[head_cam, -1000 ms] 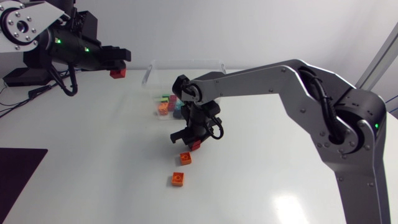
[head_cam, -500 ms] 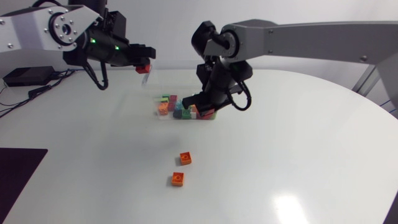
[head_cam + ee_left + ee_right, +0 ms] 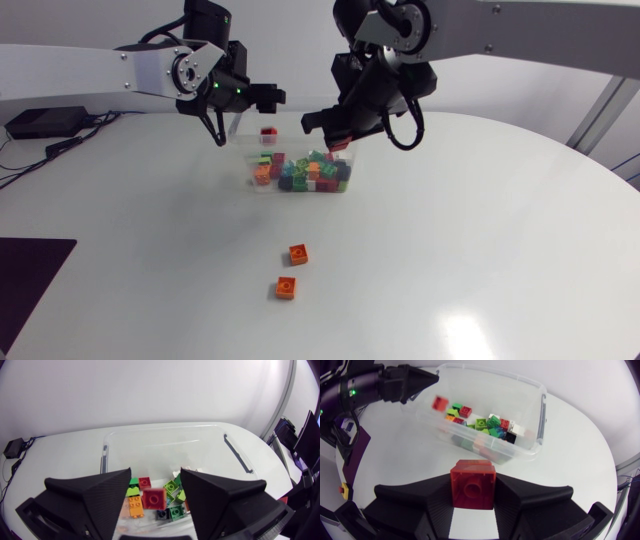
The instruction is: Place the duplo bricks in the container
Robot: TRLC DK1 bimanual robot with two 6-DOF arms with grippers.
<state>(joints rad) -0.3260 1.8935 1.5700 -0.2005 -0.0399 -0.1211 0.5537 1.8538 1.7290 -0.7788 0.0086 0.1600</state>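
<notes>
A clear plastic container [image 3: 244, 152] at the back of the table holds several coloured duplo bricks. My left gripper [image 3: 268, 98] hangs open above its left end, and a red brick [image 3: 268, 131] is in mid-air just under it. In the left wrist view that red brick [image 3: 154, 498] shows blurred between the open fingers [image 3: 100, 492], over the container [image 3: 165, 442]. Over the container's right end my right gripper [image 3: 327, 128] is shut on another red brick [image 3: 472, 485]. Two orange bricks [image 3: 298, 254] [image 3: 286, 288] lie on the table nearer the front.
A dark mat [image 3: 30, 285] covers the table's front left corner. White tabletop stretches around the two orange bricks and to the right of the container [image 3: 536, 420].
My left gripper has moved over the container and opened, dropping its red brick. My right arm rose from the table with a red brick and swung over the container.
</notes>
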